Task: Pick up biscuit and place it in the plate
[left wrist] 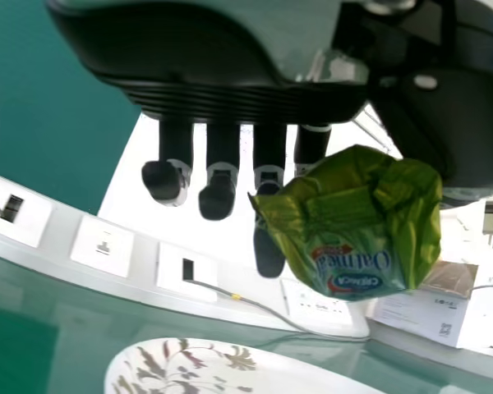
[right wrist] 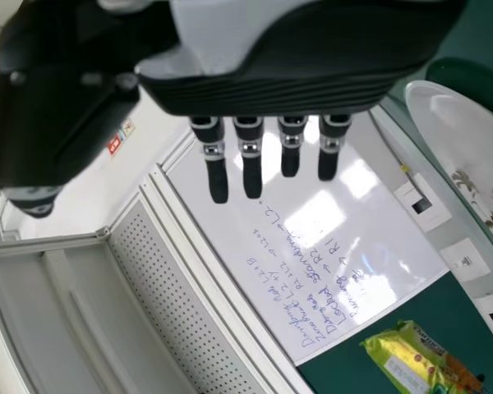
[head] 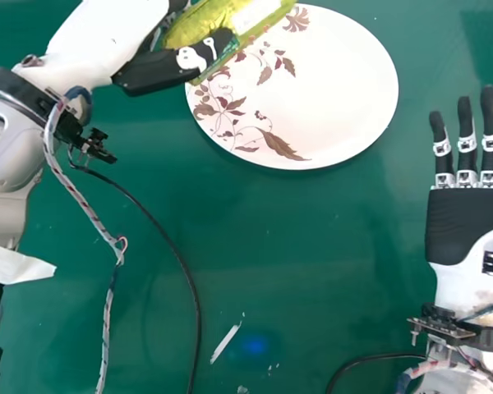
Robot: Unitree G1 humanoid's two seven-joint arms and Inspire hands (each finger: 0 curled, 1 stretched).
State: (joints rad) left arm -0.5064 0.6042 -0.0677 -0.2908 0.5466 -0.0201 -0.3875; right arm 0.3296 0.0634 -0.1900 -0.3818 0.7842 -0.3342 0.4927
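So the biscuit packet [head: 209, 25] is up in the left hand [head: 168, 72], tucked between the thumb [left wrist: 431, 123] and the fingers [left wrist: 218, 197]. It's a proper grasp, thumb on one side of the wrapper and fingers on the other, though most of those fingers look pretty straight (the shiny green-yellow wrapper is kinda crumpled at the end, btw).

In the head view, packet and hand overlap the far left part of the plate [head: 337, 98], the round white one with brownish leaves and flowers on it. The left wrist view has the packet up off the plate, with a gap between the two, but I can't tell how high it is.

The right hand [head: 464, 226] is well away from the packet, out past the right side of the plate. It's released, fingers out straight, holding nothing.

Everything's on or over a green table [head: 296, 246]. There's a black cable [head: 195, 304] curving across on the near side of the plate, plus a little white scrap [head: 224, 343] lying just beside it.
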